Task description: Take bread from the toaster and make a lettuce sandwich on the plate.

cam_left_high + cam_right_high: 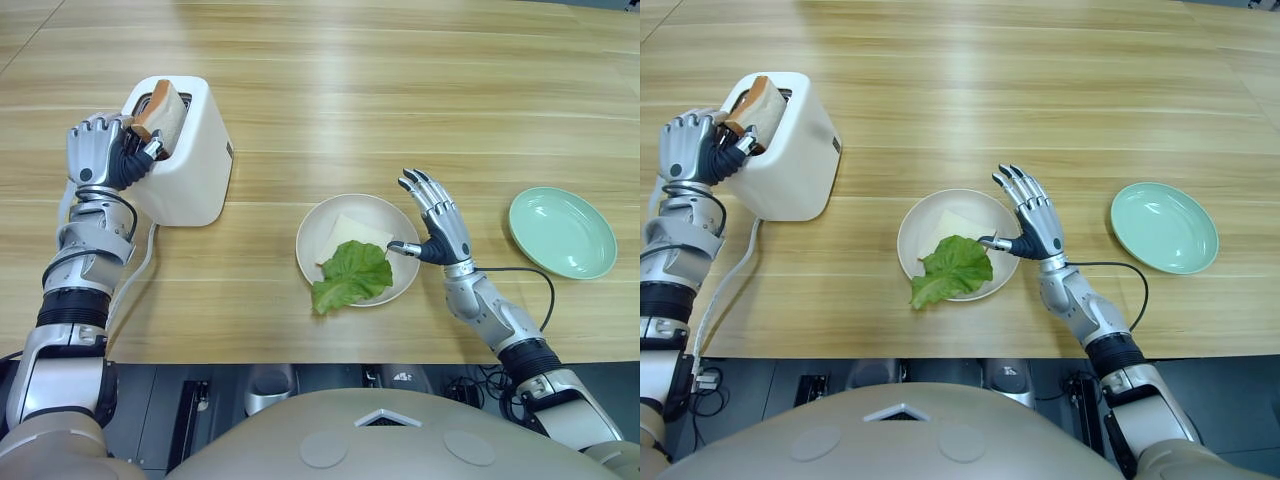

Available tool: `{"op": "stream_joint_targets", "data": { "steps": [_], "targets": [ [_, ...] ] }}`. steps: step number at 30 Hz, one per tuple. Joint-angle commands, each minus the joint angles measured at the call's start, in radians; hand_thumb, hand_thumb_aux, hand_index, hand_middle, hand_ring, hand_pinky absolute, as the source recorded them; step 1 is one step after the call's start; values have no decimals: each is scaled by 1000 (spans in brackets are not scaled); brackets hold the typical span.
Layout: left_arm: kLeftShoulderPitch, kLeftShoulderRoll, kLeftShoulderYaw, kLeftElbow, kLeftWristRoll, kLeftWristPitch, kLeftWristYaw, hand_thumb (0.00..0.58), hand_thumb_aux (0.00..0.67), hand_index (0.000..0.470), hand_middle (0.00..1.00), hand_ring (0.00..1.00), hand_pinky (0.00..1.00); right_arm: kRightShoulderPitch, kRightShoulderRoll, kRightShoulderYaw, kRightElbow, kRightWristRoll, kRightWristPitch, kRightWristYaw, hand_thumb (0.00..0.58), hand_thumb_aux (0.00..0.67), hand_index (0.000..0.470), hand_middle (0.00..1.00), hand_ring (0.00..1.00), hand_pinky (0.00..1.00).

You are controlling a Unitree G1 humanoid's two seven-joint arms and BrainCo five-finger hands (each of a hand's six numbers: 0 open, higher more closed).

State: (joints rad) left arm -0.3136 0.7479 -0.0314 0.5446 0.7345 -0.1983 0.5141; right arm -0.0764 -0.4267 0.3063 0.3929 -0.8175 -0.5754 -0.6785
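Note:
A white toaster (pixel 190 150) stands at the left of the wooden table. A slice of bread (pixel 163 112) sticks up from its slot, and my left hand (pixel 100 150) is closing on that slice at the toaster's left side. In the middle sits a cream plate (pixel 400 215) holding a pale bread slice (pixel 350 233) with a green lettuce leaf (pixel 350 277) lying over its near part and hanging past the rim. My right hand (pixel 435 220) hovers open at the plate's right edge, fingers spread, thumb tip over the rim.
An empty mint-green plate (pixel 562 232) lies at the right. The toaster's white cord (pixel 145 260) runs down toward the table's near edge. A black cable (pixel 520 275) loops beside my right forearm. Bare wood stretches across the far side.

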Motion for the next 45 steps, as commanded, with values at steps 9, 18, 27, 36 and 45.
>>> {"op": "stream_joint_targets", "data": {
  "steps": [9, 18, 27, 36, 45],
  "targets": [
    [-85, -27, 54, 38, -85, -117, 219, 580, 670, 460, 1000, 1000, 1000, 15, 6, 4, 39, -6, -3, -43, 0, 0, 0, 0, 0, 0],
    [-64, -89, 133, -191, -346, -448, 165, 580, 670, 460, 1000, 1000, 1000, 33, -19, -21, -6, 4, -21, -79, 5, 3, 2, 0, 0, 0],
    [-2, -290, -183, -290, -750, -466, -527, 580, 670, 460, 1000, 1000, 1000, 109, -101, -133, -192, -2, -87, -139, 0, 0, 0, 0, 0, 0],
    [-34, -521, -249, 9, -815, -419, -841, 580, 670, 460, 1000, 1000, 1000, 164, -132, -63, -368, -117, -93, -2, 0, 0, 0, 0, 0, 0],
    [-29, -678, -221, 181, -745, -393, -808, 580, 670, 460, 1000, 1000, 1000, 160, -124, 36, -359, -123, -109, 126, 0, 0, 0, 0, 0, 0]
  ]
}}
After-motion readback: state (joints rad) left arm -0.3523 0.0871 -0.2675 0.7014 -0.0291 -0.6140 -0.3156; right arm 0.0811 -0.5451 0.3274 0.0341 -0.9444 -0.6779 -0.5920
